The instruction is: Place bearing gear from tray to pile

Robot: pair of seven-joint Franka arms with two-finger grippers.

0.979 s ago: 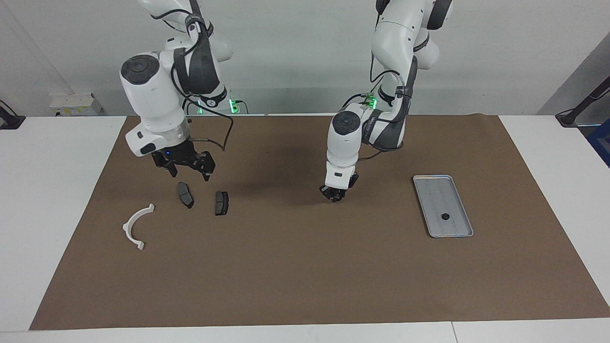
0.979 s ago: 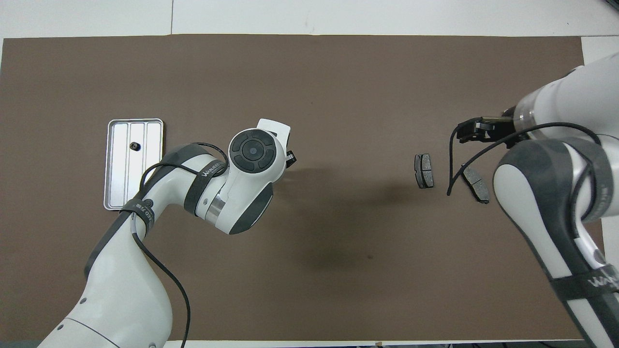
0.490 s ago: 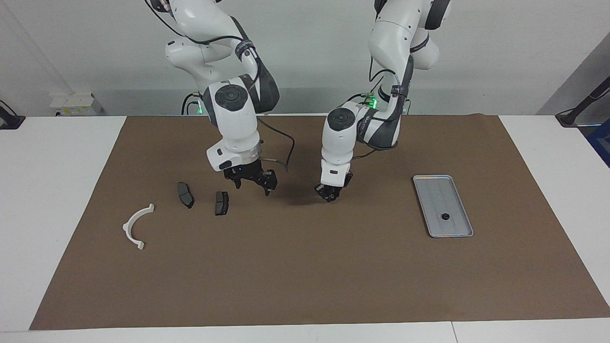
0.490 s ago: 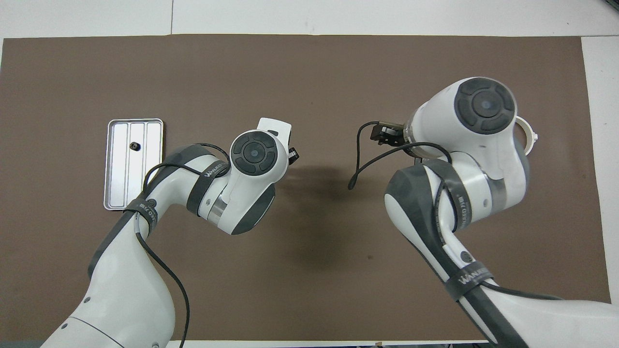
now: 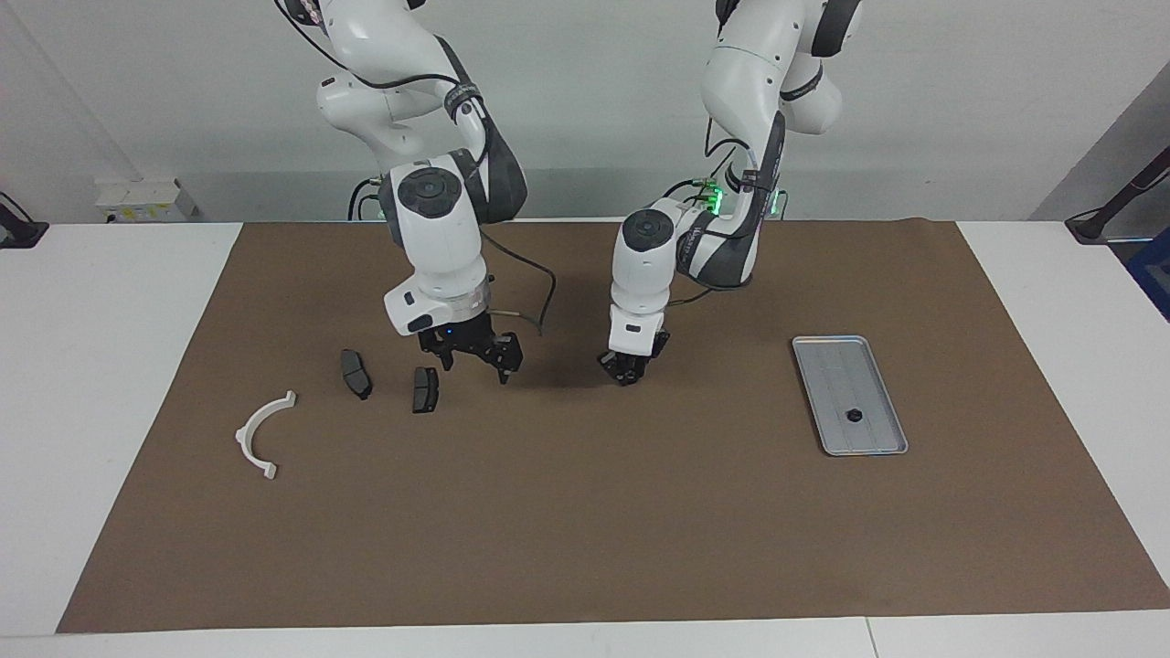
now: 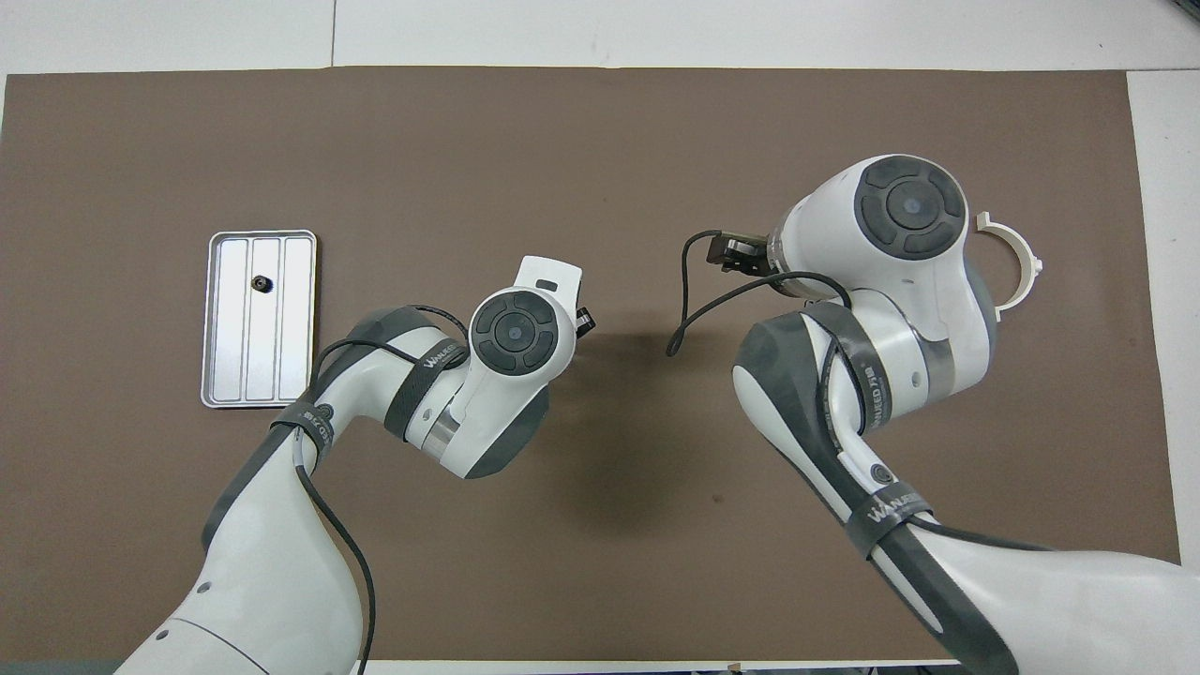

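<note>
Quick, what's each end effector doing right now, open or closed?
Left end effector: closed; any load cannot be told.
Right end effector: open, empty.

1. Brown mat (image 5: 585,512), covers most of the tabletop, centre of the facing view.
2. White table (image 5: 110,366), bare strips showing past the mat at 3, 6 and 9 o'clock.
3. White box-like unit (image 5: 144,199) by the wall, 10 o'clock, off the mat.
4. Black clamp-like fitting (image 5: 18,228) on the table edge, 9 to 10 o'clock.
5. Black stand foot (image 5: 1111,215), 2 o'clock.
6. Blue object (image 5: 1154,274), cut off at 3 o'clock, unclear what.
7. Pale grey wall (image 5: 594,91), 12 o'clock.
</note>
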